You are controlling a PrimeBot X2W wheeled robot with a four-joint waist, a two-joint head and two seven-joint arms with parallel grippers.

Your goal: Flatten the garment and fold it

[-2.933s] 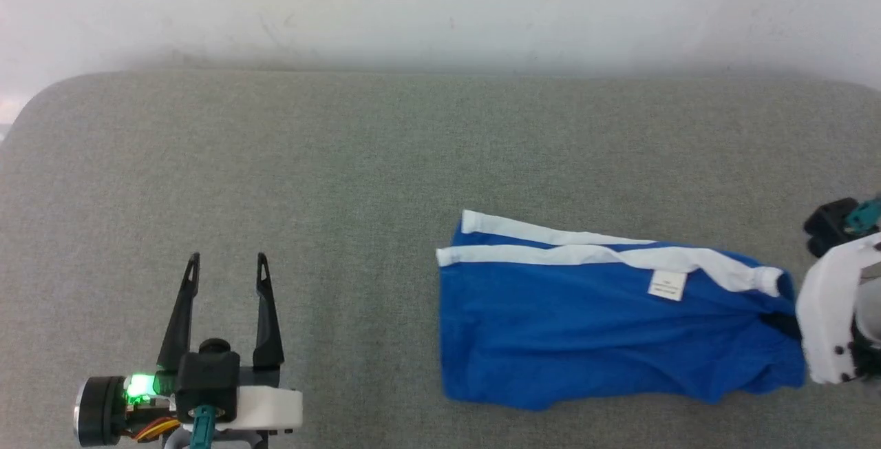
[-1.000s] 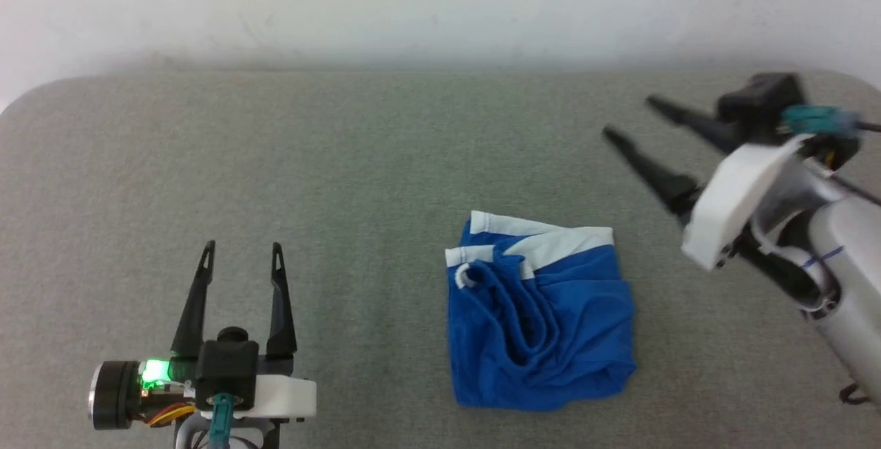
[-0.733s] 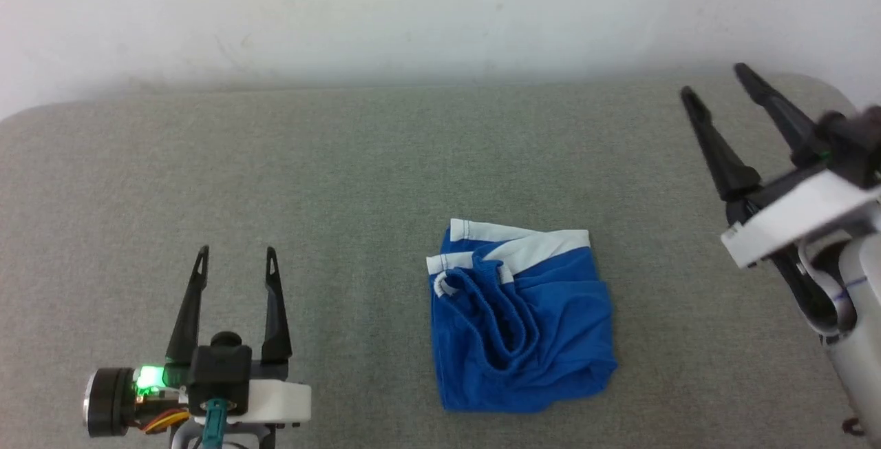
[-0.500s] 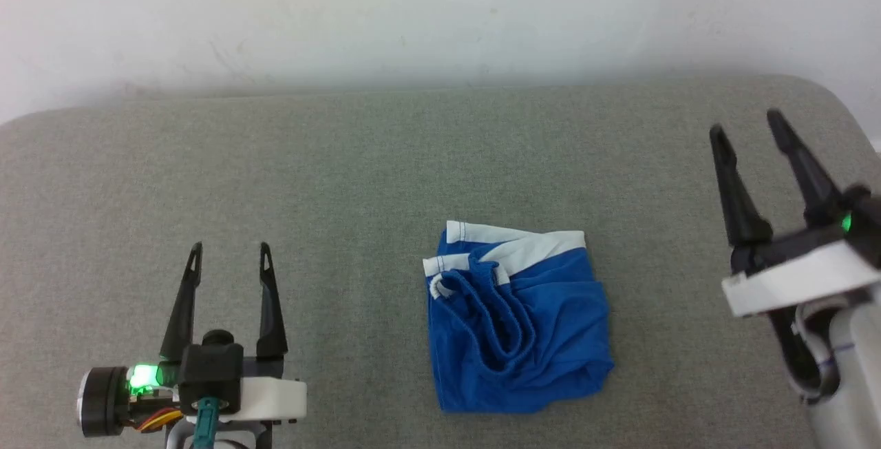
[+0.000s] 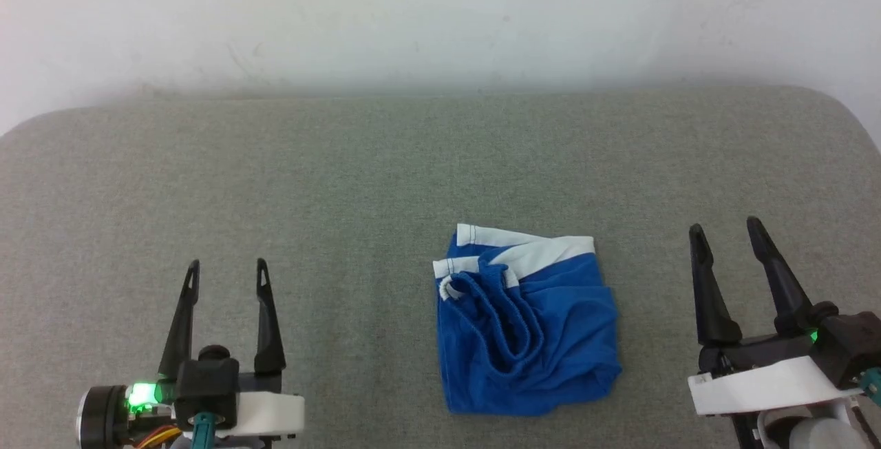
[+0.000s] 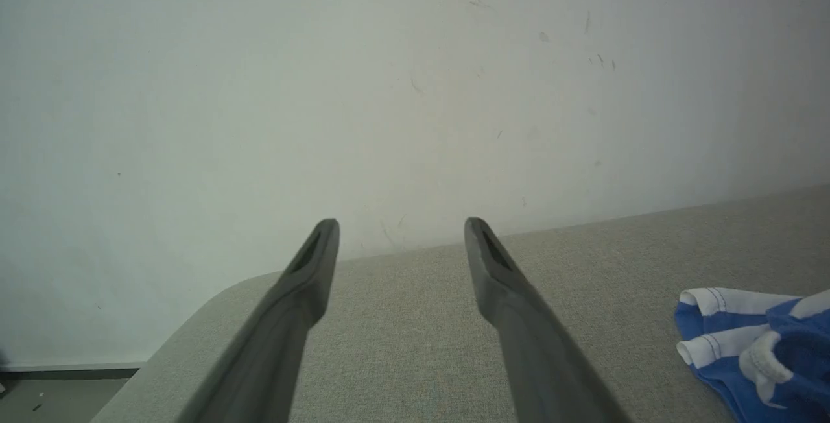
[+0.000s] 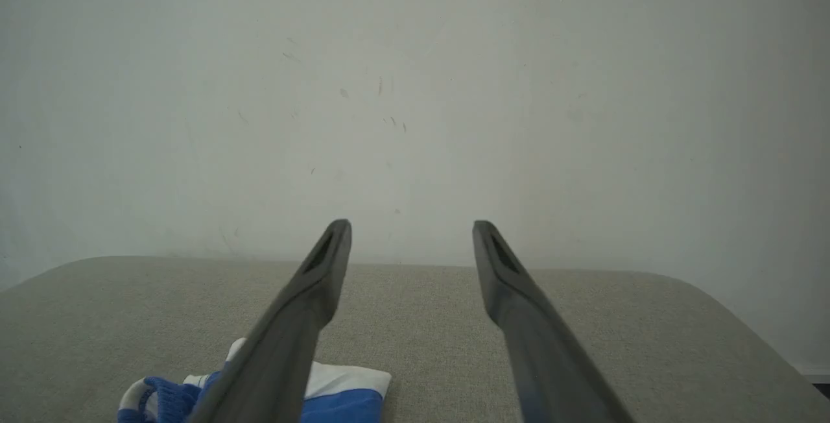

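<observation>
At the lower left of the head view, the left end effector [image 5: 228, 264] hangs over the grey fabric-covered bench [image 5: 344, 180]. Its two dark fingers are spread wide with nothing between them, and it is well apart from the cloth. Right of centre lie the royal-blue sports shorts [image 5: 550, 359], doubled over into a rough square on the bench and touched by neither arm. Two white bands [image 5: 550, 248] run along the far edge. A gathered blue ridge [image 5: 506, 328] curls down the left half from a small white loop [image 5: 446, 288], so the top layer is rumpled rather than flat. The fabric looks thin, light and limp. It will likely sag and slide over itself when lifted, and a pinch in the middle would probably drag up only one layer. The firmer banded corners at the far edge, or the near corners, seem the better holds, one per arm, so the cloth can be drawn taut. At the lower right, the right end effector [image 5: 724, 225] is likewise wide open and empty. It is near the shorts' right edge but clear of it, fingers pointing toward the pale wall [image 5: 440, 15].
</observation>
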